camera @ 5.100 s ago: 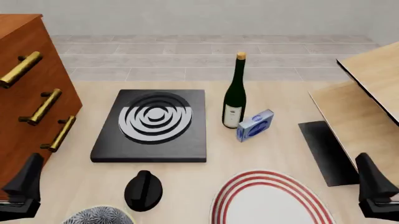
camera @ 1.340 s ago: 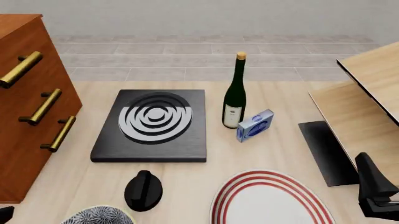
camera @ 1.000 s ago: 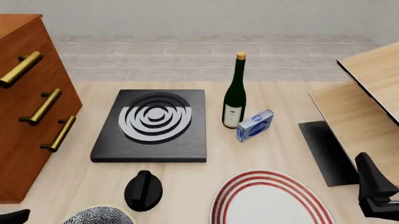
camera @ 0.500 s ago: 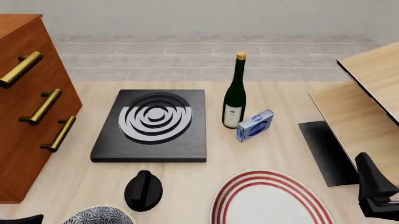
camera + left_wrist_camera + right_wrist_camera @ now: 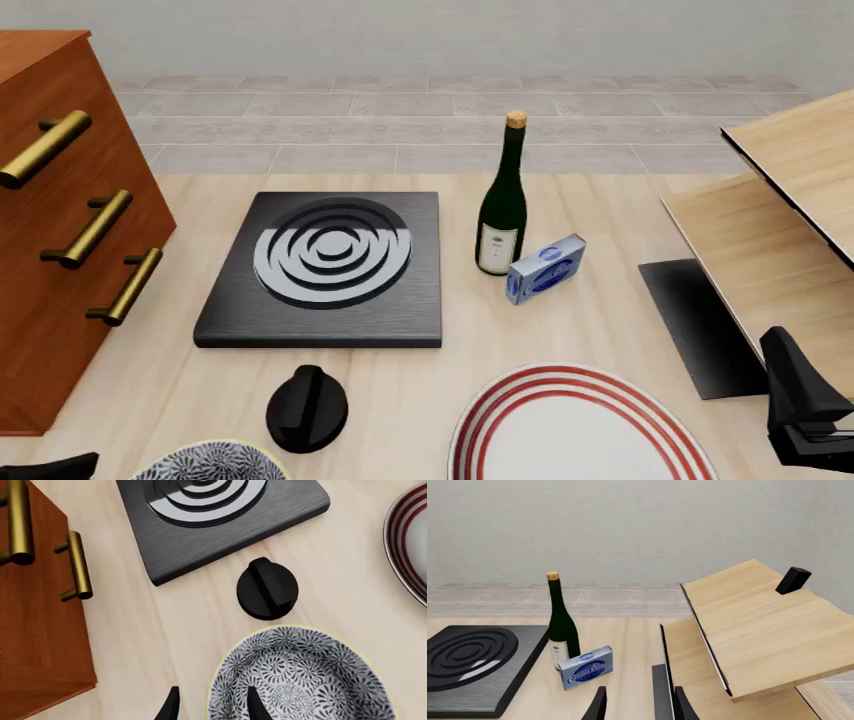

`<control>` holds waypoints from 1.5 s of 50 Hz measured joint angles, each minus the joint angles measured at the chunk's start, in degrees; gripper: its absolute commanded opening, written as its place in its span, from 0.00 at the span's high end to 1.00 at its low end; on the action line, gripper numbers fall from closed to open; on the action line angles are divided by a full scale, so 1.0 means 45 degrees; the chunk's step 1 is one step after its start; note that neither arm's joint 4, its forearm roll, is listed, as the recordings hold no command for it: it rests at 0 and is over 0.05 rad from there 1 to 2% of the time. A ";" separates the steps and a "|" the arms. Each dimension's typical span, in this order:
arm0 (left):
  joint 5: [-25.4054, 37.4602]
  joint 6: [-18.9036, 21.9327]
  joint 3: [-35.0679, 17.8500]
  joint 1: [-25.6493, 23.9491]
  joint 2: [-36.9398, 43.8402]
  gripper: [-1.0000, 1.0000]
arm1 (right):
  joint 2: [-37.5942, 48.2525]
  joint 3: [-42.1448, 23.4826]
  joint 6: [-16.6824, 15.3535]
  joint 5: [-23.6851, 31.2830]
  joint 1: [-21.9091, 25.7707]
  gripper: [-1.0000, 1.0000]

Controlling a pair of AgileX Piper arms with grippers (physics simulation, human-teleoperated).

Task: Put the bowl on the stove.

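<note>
Black-and-white speckled deep bowl [image 5: 303, 680] sits on the pale wooden surface [image 5: 587, 320] beside the black knob [image 5: 267, 588], ungrasped; the open left gripper [image 5: 209, 707] straddles its rim, so closing, then lifting to the black ringed stove [image 5: 324, 266], seems next.

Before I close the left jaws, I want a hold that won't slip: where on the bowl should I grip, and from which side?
Grip the bowl by its thin yellowish-green rim on the cabinet side, coming down from above. The left gripper already straddles that edge, one finger inside, one outside. The wall is deep and upright there, so a rim pinch probably suits it best.
</note>
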 measured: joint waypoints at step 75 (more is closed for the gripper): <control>-0.5175 0.0148 0.0741 -0.1388 0.6244 1.00 | 0.0000 0.0000 0.0000 0.0000 0.0000 0.00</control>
